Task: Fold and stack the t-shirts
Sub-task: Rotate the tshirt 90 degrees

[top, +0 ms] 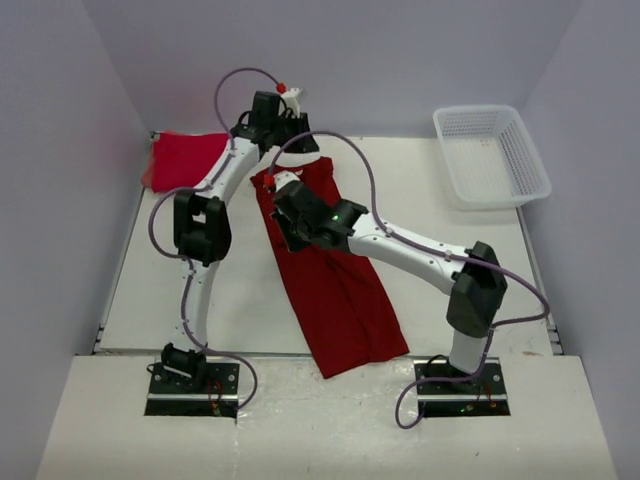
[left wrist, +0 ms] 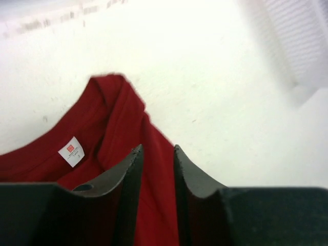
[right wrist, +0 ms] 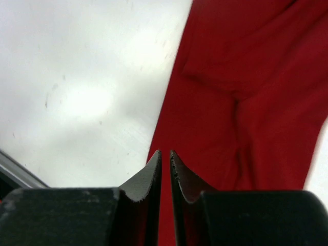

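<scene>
Left gripper (left wrist: 157, 148) sits slightly open over the shirt (top: 340, 290), right gripper (right wrist: 164, 152) shut, seemingly empty; lift both straight up so you don't drag the cloth

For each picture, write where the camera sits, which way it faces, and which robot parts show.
Top: above and behind, looking down at table, spread shirt, basket; both arms show.
Left wrist: on the left arm, facing that shirt's collar past the left claw.
Right wrist: on the right arm, facing that shirt's edge past the right claw.
All share that shirt.
</scene>
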Motion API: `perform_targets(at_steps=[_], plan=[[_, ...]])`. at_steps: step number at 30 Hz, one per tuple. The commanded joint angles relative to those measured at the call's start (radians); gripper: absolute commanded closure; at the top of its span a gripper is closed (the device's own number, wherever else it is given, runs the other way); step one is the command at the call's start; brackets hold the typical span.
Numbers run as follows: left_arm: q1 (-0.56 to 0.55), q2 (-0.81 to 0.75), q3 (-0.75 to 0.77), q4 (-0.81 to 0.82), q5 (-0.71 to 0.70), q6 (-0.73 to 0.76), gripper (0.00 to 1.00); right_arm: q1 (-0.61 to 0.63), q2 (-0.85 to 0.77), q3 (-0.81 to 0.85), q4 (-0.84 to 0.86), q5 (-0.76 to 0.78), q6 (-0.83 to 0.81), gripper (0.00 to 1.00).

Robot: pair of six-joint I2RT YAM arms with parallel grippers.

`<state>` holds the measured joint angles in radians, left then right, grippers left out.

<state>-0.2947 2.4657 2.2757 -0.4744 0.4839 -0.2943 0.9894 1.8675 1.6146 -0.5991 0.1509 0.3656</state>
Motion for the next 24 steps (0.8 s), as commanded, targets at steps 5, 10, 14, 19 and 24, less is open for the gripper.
perform_targets(at_steps=[5,10,14,19,24], plan=[[-0.001,-0.298,-0.148,-0.026,-0.088,-0.060,0.66,-0.052,-0.214,-0.059,-0.183,0.204,-0.014,0.99],[-0.011,-0.349,-0.367,0.003,-0.166,-0.078,1.00,-0.074,-0.367,-0.264,-0.146,0.153,0.036,1.00],[-0.034,-0.327,-0.419,0.020,-0.163,-0.085,1.00,-0.074,-0.424,-0.421,-0.108,0.131,0.058,1.00],[-0.061,-0.301,-0.486,0.069,-0.192,-0.092,1.00,-0.074,-0.444,-0.558,-0.051,0.078,0.102,1.00],[-0.064,-0.246,-0.476,0.080,-0.200,-0.094,1.00,-0.074,-0.400,-0.630,-0.018,0.075,0.131,1.00]])
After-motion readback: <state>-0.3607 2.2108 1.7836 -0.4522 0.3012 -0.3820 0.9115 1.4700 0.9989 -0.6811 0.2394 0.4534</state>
